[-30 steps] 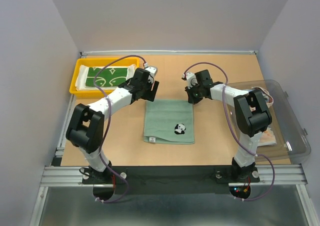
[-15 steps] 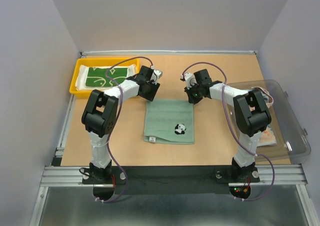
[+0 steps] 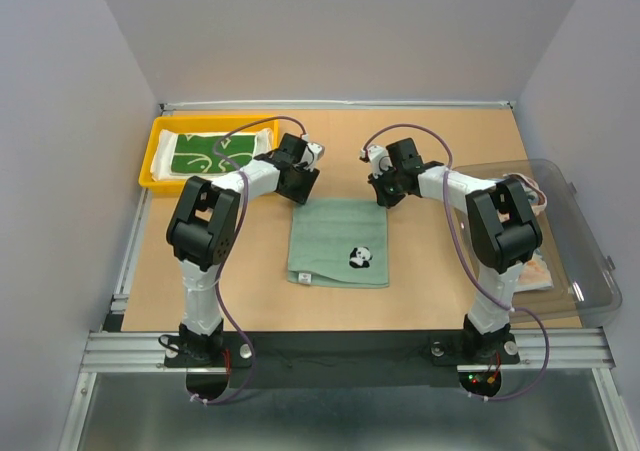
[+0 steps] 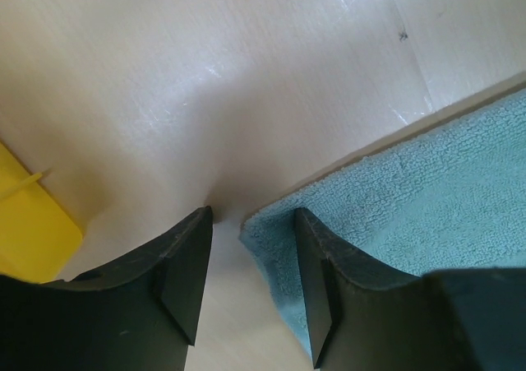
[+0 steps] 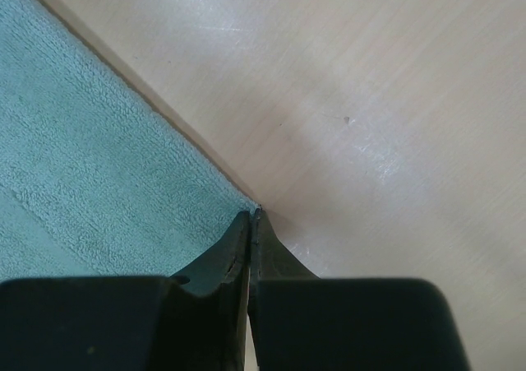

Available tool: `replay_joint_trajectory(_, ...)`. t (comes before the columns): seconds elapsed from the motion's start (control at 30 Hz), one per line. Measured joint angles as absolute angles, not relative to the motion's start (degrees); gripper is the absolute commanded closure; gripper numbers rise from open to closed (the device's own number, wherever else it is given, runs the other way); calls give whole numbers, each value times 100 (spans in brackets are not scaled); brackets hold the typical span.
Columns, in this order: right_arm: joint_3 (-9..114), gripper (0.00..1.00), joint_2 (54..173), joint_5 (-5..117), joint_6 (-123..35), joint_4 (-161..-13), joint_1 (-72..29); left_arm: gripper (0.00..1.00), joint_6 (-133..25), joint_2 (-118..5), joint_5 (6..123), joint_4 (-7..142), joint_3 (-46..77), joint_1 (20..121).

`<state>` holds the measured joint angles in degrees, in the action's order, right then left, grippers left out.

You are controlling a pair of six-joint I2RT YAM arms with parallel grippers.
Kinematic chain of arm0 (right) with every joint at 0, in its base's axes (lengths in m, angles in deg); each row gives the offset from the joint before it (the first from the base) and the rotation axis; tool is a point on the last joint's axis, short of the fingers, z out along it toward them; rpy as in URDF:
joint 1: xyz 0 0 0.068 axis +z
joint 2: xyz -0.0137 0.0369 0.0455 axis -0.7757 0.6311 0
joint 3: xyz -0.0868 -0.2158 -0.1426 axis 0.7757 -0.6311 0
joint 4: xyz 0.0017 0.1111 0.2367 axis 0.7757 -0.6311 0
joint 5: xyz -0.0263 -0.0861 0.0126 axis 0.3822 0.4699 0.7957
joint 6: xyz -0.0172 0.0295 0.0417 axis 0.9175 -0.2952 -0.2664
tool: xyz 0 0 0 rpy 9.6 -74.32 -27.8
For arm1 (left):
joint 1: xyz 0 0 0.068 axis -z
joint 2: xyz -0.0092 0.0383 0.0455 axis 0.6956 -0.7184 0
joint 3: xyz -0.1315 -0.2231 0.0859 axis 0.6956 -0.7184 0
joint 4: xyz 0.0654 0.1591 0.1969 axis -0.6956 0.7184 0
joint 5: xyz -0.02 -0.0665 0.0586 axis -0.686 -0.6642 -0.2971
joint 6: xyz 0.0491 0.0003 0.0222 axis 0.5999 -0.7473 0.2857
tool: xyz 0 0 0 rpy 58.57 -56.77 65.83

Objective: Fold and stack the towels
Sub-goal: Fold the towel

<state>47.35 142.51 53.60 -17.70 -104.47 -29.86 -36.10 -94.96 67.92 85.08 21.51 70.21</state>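
With the pale teal towel (image 3: 338, 241) flat on the table (image 3: 440, 271), close the part-open left gripper (image 4: 251, 223) squarely on the far-left corner between its jaws, matching the right gripper (image 5: 251, 219), shut at the far-right corner.

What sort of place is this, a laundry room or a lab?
Likely a robotics lab cell: a walled-in table, two arms bolted to a metal rail, a yellow tray of folded towels.
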Motion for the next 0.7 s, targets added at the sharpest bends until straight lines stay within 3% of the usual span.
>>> replay_joint_trajectory(0.2,4735,99,14243,5517,-1770,-10427,-2975,53,-3722,-9496,6748,8392,2116,7008)
replay_joint_trajectory(0.3,4731,99,14234,5609,-1773,-10423,-2975,64,-3772,-9503,6742,8333,2107,6992)
replay_joint_trajectory(0.57,4696,99,14208,5675,-1773,-10377,-2975,75,-3868,-9540,6639,8230,2107,6990)
replay_joint_trajectory(0.7,4679,99,14197,5729,-1773,-10353,-2975,97,-3877,-9560,6536,8197,2107,6973)
